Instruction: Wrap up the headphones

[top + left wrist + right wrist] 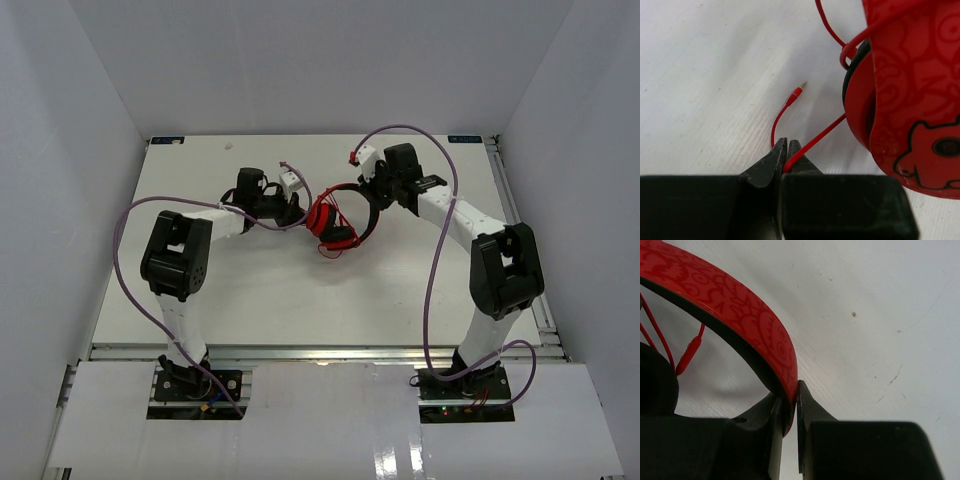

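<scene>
Headphones (338,218), arms (185,250) bent inward, jaws clamped

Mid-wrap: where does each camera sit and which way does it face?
Top external: above and behind the bases, facing down at the table; left arm, right arm, headphones between.
Left wrist: on the left arm, facing along the left claw, pinching the cord, plug beyond.
Right wrist: on the right arm, facing along the right claw, clamped on the headband.
Shared: all show the headphones.

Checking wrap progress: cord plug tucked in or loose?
Loose: the plug juts free over the table, apart from the ear cup; left gripper pinches its cord.
</scene>
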### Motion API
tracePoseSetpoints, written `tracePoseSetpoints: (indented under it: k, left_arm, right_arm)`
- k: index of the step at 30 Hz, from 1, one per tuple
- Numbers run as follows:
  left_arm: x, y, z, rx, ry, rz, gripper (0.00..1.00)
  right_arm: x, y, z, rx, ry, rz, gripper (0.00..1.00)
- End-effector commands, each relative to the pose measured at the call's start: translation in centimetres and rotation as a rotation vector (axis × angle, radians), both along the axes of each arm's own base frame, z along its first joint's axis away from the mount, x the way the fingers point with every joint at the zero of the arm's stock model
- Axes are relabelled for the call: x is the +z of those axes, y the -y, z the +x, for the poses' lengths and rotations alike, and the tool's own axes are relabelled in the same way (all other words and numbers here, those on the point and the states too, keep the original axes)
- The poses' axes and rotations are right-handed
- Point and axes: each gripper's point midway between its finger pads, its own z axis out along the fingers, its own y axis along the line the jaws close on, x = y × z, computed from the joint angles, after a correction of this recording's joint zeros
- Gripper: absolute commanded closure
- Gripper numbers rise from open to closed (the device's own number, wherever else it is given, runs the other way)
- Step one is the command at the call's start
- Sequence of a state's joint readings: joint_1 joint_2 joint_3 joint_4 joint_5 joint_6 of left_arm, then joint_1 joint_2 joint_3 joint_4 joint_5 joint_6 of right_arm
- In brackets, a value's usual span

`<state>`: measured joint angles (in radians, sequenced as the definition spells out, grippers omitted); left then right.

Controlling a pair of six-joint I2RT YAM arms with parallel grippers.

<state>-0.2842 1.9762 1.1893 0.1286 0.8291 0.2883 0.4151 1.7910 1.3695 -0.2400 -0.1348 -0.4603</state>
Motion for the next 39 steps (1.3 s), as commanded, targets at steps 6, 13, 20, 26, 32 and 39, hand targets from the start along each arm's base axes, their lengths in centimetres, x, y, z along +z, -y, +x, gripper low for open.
tracePoseSetpoints:
  k: [6, 13, 20, 26, 32, 39]
  left_arm:
    - [4.8, -3.4, 5.5, 0.165, 0.086, 0.026, 0.8]
    - [5.9, -3.0, 5.4, 0.114, -0.004, 0.018, 0.74]
    - [6.6, -1.7, 3.3, 0.005, -0.082, -0.062, 0.87]
    - [6.1, -1.6, 2.2, 0.013, -0.135, -0.079, 0.82]
    - [6.3, -3.6, 2.6, 0.187, -0.128, -0.093, 0.71]
    - [8.1, -4.5, 2.1, 0.287, -0.209, -0.173, 0.59]
  right_arm:
    - [-2.2, 2.2, 1.2, -0.025, -0.013, -0.179, 0.92]
    - [-2.5, 2.8, 2.2, -0.043, 0.01, -0.233, 0.92]
    - [-2.8, 2.2, 3.3, -0.075, 0.002, -0.219, 0.92]
    - [-3.2, 1.7, 4.1, -0.11, -0.027, -0.207, 0.92]
    - [-4.7, 1.6, 4.5, -0.137, -0.075, -0.212, 0.92]
    - [-6.9, 2.3, 4.7, -0.19, -0.118, -0.248, 0.92]
